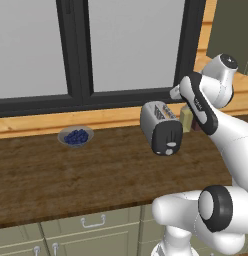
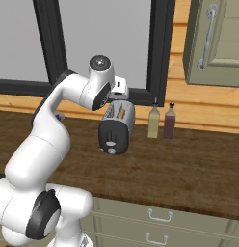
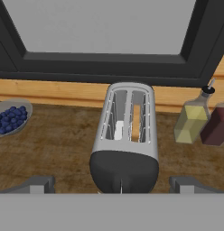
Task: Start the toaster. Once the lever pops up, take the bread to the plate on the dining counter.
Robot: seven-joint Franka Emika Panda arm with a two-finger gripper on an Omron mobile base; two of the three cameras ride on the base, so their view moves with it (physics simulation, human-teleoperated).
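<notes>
arm: raised, elbow bent | hand [image 3: 112, 184]: fingers spread wide

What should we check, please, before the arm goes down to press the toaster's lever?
1. Bread loaded: ok. A tan slice of bread stands in the right slot of the toaster.
2. Lever reachable: ok. The lever on the dark end panel faces the robot, unobstructed.
3. Lever already down: cannot tell from these views.
4. Gripper lined up: ok. The hand view looks down on the toaster's near end, centred between the fingers.
5. Gripper state: ok, open, fingers far apart, holding nothing.
6. Clutter: ok. The bottles and the blueberry bowl stand apart from the toaster.
</notes>
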